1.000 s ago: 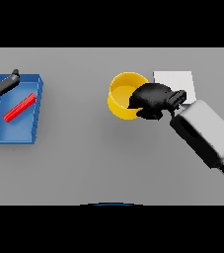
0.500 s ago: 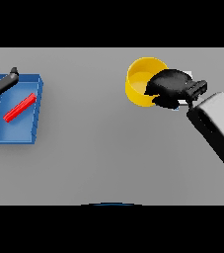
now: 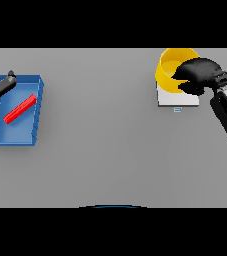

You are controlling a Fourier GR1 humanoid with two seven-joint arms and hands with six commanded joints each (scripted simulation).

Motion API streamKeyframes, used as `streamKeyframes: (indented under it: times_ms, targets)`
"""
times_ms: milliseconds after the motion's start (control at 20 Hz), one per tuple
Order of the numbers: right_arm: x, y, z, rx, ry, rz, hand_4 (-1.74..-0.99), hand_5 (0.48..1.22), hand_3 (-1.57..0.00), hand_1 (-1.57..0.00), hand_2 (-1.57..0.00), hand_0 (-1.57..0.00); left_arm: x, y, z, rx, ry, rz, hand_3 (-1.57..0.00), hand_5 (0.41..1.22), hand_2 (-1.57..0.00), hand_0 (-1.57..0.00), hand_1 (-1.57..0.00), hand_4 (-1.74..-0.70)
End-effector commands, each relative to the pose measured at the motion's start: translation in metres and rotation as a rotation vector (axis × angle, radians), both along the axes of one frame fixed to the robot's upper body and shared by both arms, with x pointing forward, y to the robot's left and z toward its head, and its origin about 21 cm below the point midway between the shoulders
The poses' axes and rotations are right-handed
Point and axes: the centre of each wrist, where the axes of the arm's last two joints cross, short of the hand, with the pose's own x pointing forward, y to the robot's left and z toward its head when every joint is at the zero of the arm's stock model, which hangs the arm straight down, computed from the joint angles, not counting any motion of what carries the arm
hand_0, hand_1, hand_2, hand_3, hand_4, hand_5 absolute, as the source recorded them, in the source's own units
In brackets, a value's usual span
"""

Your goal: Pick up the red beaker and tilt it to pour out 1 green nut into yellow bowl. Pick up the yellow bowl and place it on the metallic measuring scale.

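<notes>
While the grey bench (image 3: pixel 110 150) lies bare across the lower frame, a blue tray (image 3: pixel 15 135) at the left holds a red beaker (image 3: pixel 20 108) lying flat. Just above it, the left hand (image 3: pixel 0 86) hovers with fingers relaxed. At upper right, the right hand (image 3: pixel 200 75) curls around the yellow bowl (image 3: pixel 167 72), held over the metallic measuring scale (image 3: pixel 177 99).
</notes>
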Motion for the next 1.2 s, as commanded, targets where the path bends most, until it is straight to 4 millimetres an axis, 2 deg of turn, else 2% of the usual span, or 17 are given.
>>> streamKeyframes:
  times_ms: [0,200,300,450,700,800,900,950,1000,1050,1150]
  targets:
    - [0.002,-0.005,-0.003,0.006,0.006,-0.013,-1.72,1.221,-1.17,-1.57,-1.57,-1.57,0.002,0.001,0.0,0.006,0.007,0.008,0.0,0.774,0.0,0.0,0.0,-0.83]
    - [0.018,-0.014,-0.019,0.002,0.013,-0.091,-1.722,1.221,-1.25,-1.57,-1.57,-1.57,0.001,0.001,-0.001,0.01,0.007,0.015,0.0,0.759,0.0,0.0,0.0,-0.82]
    - [0.02,-0.017,-0.032,0.003,0.022,-0.105,-1.724,1.221,-1.36,-1.57,-1.57,-1.57,0.002,0.001,-0.001,0.011,0.006,0.014,0.0,0.757,0.0,0.0,0.0,-0.81]
    - [0.02,-0.021,-0.046,0.015,0.033,-0.108,-1.725,1.221,-1.43,-1.56,-1.57,-1.57,0.001,-0.001,-0.005,0.02,0.017,0.015,0.0,0.743,0.0,0.0,0.0,-0.8]
    - [0.027,-0.021,-0.057,0.003,0.037,-0.144,-1.727,1.221,-1.51,-1.48,-1.57,-1.57,0.002,0.001,0.003,0.004,-0.003,0.007,0.0,0.728,0.0,0.0,0.0,-0.81]
    - [0.027,-0.021,-0.06,0.012,0.045,-0.138,-1.721,1.221,-1.48,-1.42,-1.57,-1.55,0.004,0.001,0.0,0.003,0.0,0.016,0.0,0.734,0.0,0.0,0.0,-0.81]
    - [0.027,-0.023,-0.063,0.014,0.075,-0.157,-1.728,1.221,-1.17,-1.41,-1.57,-1.54,0.003,-0.001,0.001,0.009,0.0,0.009,0.0,0.74,0.0,0.0,0.0,-0.81]
    - [0.028,-0.02,-0.063,0.018,0.078,-0.165,-1.659,1.221,-1.02,-1.44,-1.5,-1.54,0.004,-0.002,0.0,0.002,0.008,0.011,0.0,0.745,0.0,0.0,0.0,-0.81]
    - [0.029,-0.021,-0.063,0.025,0.085,-0.18,-1.596,1.134,-0.91,-1.35,-1.35,-1.52,0.005,-0.002,0.002,0.009,0.008,0.007,0.0,0.745,0.0,0.0,0.0,-0.81]
    - [0.03,-0.022,-0.061,0.031,0.09,-0.186,-1.548,1.053,-0.82,-1.08,-1.13,-1.22,0.007,-0.002,-0.002,0.008,0.012,0.009,0.0,0.744,0.0,0.0,0.0,-0.81]
    - [0.032,-0.024,-0.06,0.032,0.103,-0.173,-1.47,0.928,-0.71,-0.69,-0.81,-0.78,0.008,-0.003,-0.001,0.005,0.015,0.017,0.0,0.745,0.0,0.0,0.0,-0.81]
